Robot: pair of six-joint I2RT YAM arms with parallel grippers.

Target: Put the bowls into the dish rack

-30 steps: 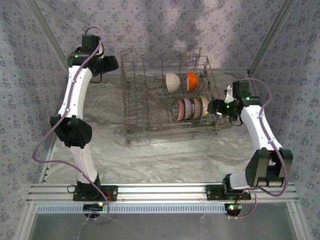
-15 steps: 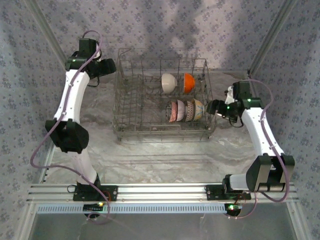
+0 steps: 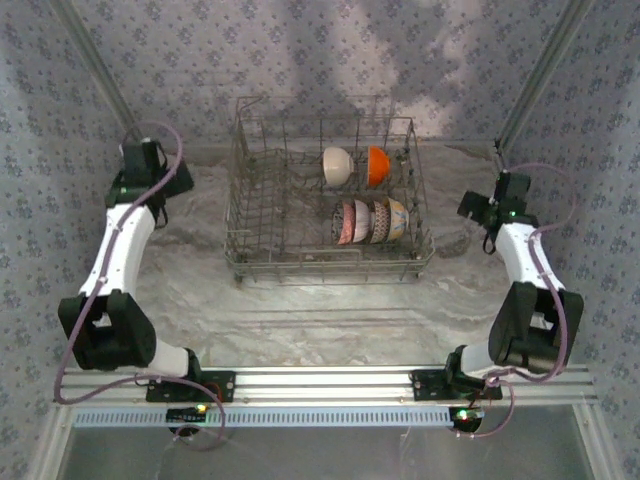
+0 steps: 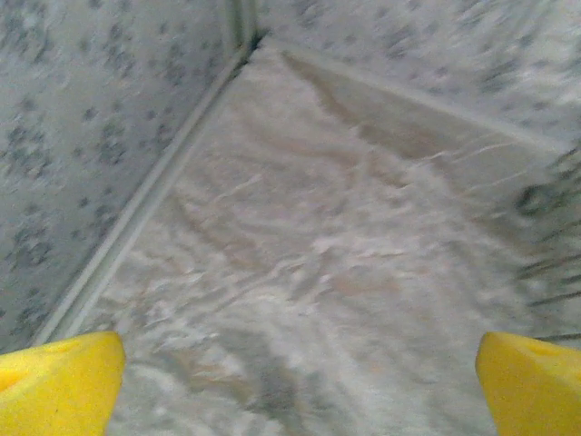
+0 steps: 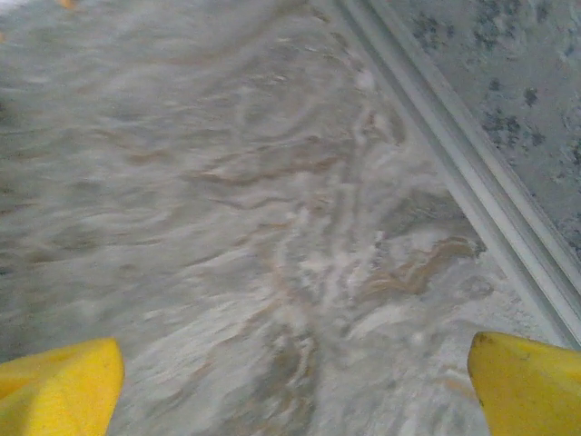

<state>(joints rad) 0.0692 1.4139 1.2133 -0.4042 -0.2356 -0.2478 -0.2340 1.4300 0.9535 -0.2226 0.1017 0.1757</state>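
The dish rack (image 3: 262,205), a grey wire basket, stands at the middle back of the table. Inside it on edge are a white bowl (image 3: 337,166) and an orange bowl (image 3: 378,165), with a row of patterned bowls (image 3: 370,220) in front of them. My left gripper (image 3: 174,183) hangs left of the rack, apart from it. Its yellow fingertips (image 4: 56,381) stand wide open over bare table, and rack wires (image 4: 552,263) show blurred at the right edge. My right gripper (image 3: 474,206) is right of the rack, open, its fingertips (image 5: 531,386) spread over bare table.
Patterned walls close in the table on the left, back and right. A wall rail (image 4: 150,195) runs along the floor beside the left gripper, and another rail (image 5: 463,173) runs beside the right one. An aluminium frame (image 3: 320,382) crosses the near edge.
Both arms have drawn back outward from the rack and their jaws have opened wider. The rack, skewed a second ago, has stood square since half a second ago.
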